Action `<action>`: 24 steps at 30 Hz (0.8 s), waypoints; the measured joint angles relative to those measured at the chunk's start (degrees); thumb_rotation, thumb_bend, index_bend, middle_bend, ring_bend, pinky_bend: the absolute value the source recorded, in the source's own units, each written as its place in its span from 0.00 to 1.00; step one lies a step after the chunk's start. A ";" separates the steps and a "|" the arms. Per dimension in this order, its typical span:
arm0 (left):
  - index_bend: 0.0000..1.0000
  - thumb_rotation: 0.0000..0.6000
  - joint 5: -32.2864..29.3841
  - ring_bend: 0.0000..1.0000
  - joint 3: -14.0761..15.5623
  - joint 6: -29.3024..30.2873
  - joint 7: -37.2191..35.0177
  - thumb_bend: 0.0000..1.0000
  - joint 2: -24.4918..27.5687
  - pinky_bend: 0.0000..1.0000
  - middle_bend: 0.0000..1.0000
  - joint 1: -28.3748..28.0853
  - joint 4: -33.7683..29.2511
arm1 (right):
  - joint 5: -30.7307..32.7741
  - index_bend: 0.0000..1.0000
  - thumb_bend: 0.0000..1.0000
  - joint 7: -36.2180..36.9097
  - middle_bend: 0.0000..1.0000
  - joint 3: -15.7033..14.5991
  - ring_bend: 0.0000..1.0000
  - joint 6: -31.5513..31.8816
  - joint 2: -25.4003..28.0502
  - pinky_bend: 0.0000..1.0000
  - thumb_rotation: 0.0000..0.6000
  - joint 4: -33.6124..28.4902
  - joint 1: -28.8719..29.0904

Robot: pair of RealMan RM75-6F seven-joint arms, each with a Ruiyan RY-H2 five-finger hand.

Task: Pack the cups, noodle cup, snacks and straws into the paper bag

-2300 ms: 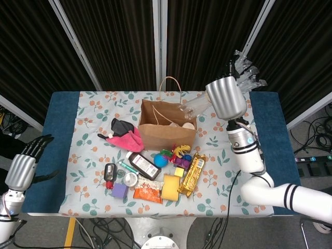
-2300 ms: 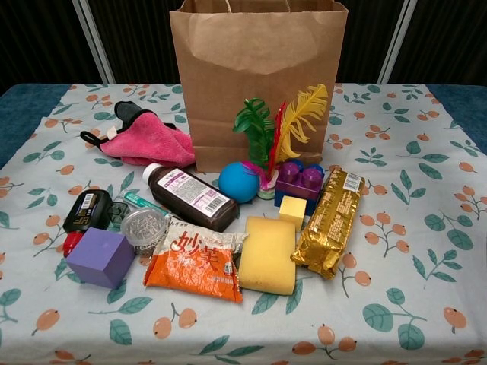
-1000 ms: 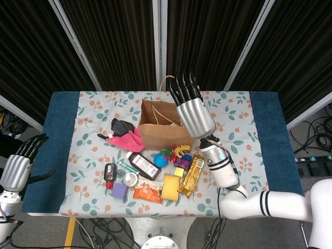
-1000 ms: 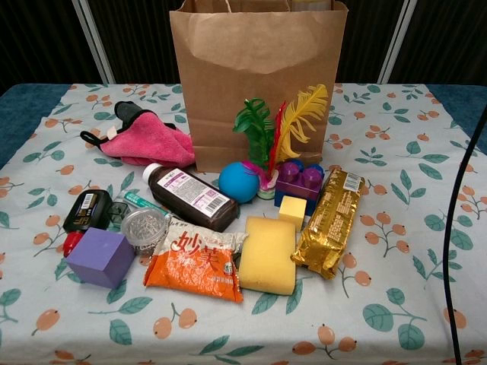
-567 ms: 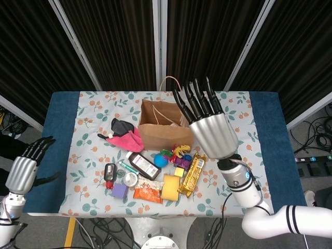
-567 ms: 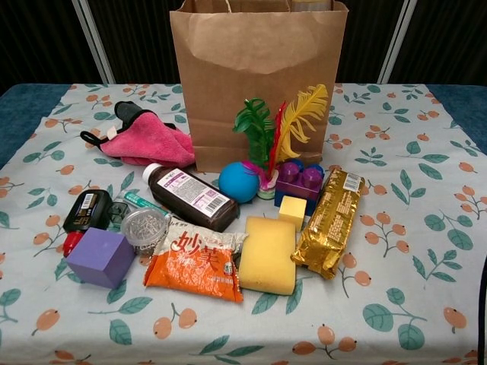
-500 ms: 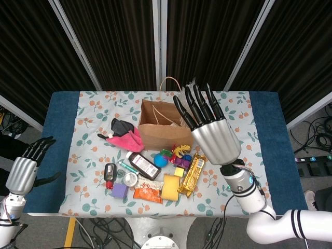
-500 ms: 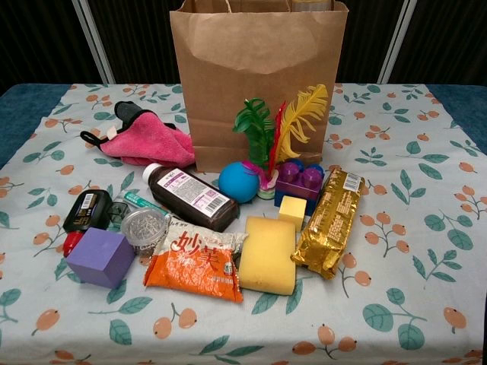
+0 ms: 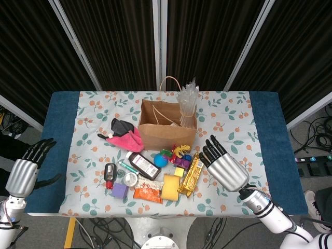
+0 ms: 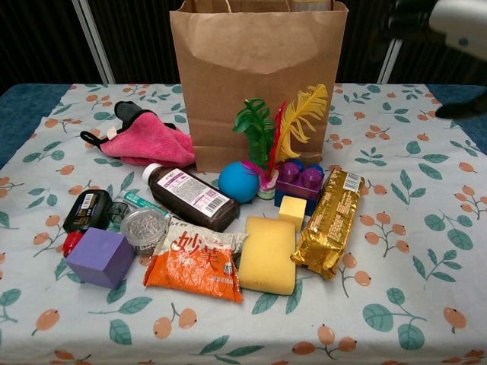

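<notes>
R hand (image 9: pixel 224 166): empty, fingers spread, tips near gold snack pack (image 9: pixel 191 174).
L hand (image 9: pixel 25 167): empty, fingers apart, off table's edge.
Straws (image 9: pixel 187 106): upright in paper bag (image 9: pixel 166 132), beyond R fingertips.

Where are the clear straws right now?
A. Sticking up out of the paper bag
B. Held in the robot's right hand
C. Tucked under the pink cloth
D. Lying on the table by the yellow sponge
A. In the head view the straws stand out of the paper bag, while the right hand is empty.
</notes>
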 measured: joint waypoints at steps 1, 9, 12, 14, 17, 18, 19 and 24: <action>0.18 1.00 -0.05 0.15 0.01 0.04 0.02 0.10 -0.08 0.21 0.22 0.08 0.05 | -0.37 0.32 0.00 0.74 0.31 -0.36 0.17 -1.62 -0.39 0.15 1.00 1.45 -0.23; 0.18 1.00 -0.68 0.15 -0.20 0.43 -0.73 0.10 -0.49 0.21 0.22 0.61 1.28 | 0.72 0.33 0.00 3.03 0.30 0.07 0.16 -11.54 -4.78 0.09 1.00 7.00 0.20; 0.18 1.00 -1.23 0.15 -0.46 0.43 -1.45 0.10 -0.47 0.21 0.22 0.74 1.99 | 1.11 0.31 0.00 5.69 0.27 0.77 0.14 -14.39 -6.93 0.06 1.00 8.84 1.01; 0.18 1.00 -1.63 0.15 -0.65 0.45 -1.94 0.10 -0.39 0.21 0.22 0.87 2.54 | 0.27 0.31 0.00 7.96 0.26 1.24 0.14 -15.28 -8.48 0.05 1.00 10.36 1.68; 0.18 1.00 -2.14 0.15 -0.95 0.50 -2.51 0.10 -0.34 0.21 0.22 1.03 3.11 | -1.87 0.31 0.00 9.94 0.27 1.86 0.14 -16.37 -10.50 0.04 1.00 12.38 2.62; 0.18 1.00 -2.26 0.15 -1.02 0.49 -2.63 0.10 -0.38 0.21 0.22 1.06 3.28 | -2.35 0.31 0.00 10.25 0.27 1.99 0.14 -16.78 -11.01 0.04 1.00 12.79 2.84; 0.18 1.00 -2.37 0.15 -1.10 0.47 -2.73 0.10 -0.44 0.21 0.22 1.07 3.46 | -2.65 0.31 0.00 10.53 0.27 2.09 0.14 -17.40 -11.45 0.03 1.00 13.07 3.04; 0.18 1.00 -2.81 0.15 -1.31 0.05 -3.17 0.10 -0.93 0.21 0.22 1.02 4.52 | -3.56 0.31 0.00 11.21 0.27 1.97 0.14 -19.77 -13.10 0.03 1.00 13.97 3.54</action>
